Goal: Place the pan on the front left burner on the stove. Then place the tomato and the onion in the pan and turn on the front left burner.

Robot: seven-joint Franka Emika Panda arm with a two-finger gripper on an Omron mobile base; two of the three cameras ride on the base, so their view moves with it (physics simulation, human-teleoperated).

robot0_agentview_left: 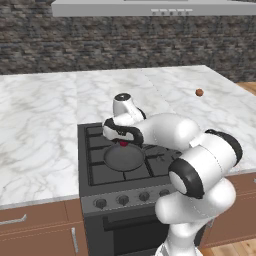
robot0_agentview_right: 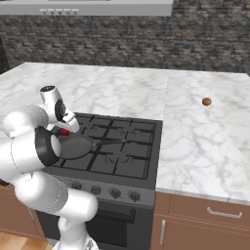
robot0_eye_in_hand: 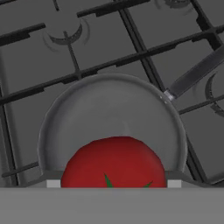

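The pan (robot0_eye_in_hand: 111,118) is seated on the front left burner (robot0_agentview_left: 120,159). The tomato (robot0_eye_in_hand: 113,162) is held between the fingers above it; release is required next. The onion (robot0_agentview_right: 206,101) lies toward the bench's right edge.

The tomato (robot0_eye_in_hand: 113,162) is cut off along the bottom of the hand view, its lower part hidden by the gripper.

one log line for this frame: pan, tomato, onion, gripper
pan: on front left burner | tomato: held over pan | onion: on counter right of stove | gripper: shut on tomato
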